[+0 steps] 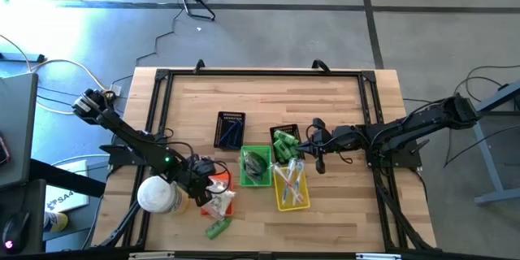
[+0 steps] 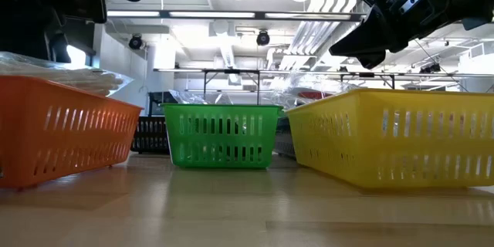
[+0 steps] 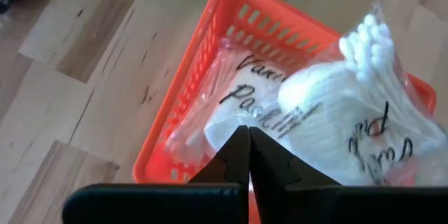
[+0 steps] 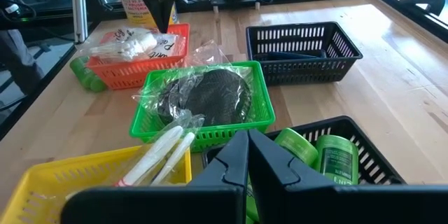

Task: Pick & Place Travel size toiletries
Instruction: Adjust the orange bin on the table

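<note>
A: Status on your left gripper (image 3: 248,155)?

B: Fingers clenched flat together, nothing between them. It hangs over the orange basket (image 3: 203,77), a slotted plastic tray. Inside you've got crinkly clear bags with script lettering: a cotton pad pack (image 3: 318,105) with soft white rounds, and a cotton swab pack (image 3: 374,49) with white tips bunched up.

A: Right gripper (image 4: 248,155)?

B: Same, fingers pressed tight, empty. It sits above the near black basket (image 4: 364,147), a dark ribbed mesh holding glossy green bottles (image 4: 336,155), cylindrical, printed labels.

A: Rest of your layout?

B: Planked wood worktop (image 1: 341,114) with a black frame. The green basket (image 4: 210,122) holds a dark flat piece in wrinkled clear wrap (image 4: 206,94). The yellow basket (image 4: 42,182) holds slim white sticks in film (image 4: 157,154). The second black basket (image 4: 304,49) stands apart from the others and holds thin dark pieces; can't make out more than that.

A: Anything loose?

B: One green tube (image 1: 218,228) lies on the worktop just beside the orange basket. A round white container (image 1: 158,195) with a yellow lower part stands on that basket's other side, under your left arm.
</note>
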{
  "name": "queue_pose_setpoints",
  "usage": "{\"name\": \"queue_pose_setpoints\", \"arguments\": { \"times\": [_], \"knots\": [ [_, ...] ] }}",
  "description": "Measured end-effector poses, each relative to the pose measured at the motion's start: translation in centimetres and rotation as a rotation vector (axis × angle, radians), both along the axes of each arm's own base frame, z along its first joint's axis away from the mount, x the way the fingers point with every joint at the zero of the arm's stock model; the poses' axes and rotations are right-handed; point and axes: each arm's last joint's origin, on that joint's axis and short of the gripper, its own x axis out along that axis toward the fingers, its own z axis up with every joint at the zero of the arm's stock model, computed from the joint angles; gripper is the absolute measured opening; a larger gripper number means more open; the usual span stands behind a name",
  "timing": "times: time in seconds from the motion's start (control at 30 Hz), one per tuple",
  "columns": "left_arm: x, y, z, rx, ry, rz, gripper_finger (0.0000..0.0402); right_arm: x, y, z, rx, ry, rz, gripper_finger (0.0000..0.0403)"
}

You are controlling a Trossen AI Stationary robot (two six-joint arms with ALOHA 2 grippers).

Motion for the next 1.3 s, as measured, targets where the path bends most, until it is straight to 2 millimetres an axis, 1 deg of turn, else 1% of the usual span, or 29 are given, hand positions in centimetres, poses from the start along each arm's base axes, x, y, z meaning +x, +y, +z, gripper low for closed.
{"name": "queue_pose_setpoints", "arguments": {
  "times": [0.17,0.27,0.37,0.53,0.7,1.17,1.3],
  "knots": [
    [0.6,-0.4,-1.1,0.008,0.025,0.019,0.0,0.0,0.0,0.0,-0.002,0.002,0.001,0.0003],
    [1.0,-0.6,-2.2,0.031,0.049,0.028,0.0,0.0,0.0,-0.1,-0.003,0.006,0.001,0.0003],
    [1.9,-0.7,-3.1,0.049,0.039,0.048,0.0,0.0,0.0,-0.1,-0.004,0.006,0.001,0.0003],
    [2.9,-0.3,-3.5,0.072,0.003,0.059,0.0,0.0,0.0,0.0,-0.019,0.005,0.006,0.0003],
    [3.7,0.8,-3.5,0.124,-0.023,0.091,0.0,0.0,0.0,-0.1,-0.021,0.005,0.008,0.0003],
    [5.1,4.5,-3.6,0.253,0.002,0.049,0.0,0.0,0.0,-0.1,-0.025,0.006,0.009,0.0003],
    [5.3,5.1,-3.6,0.274,0.008,0.043,0.0,0.0,0.0,-0.1,-0.025,0.006,0.009,0.0003]
  ]
}}
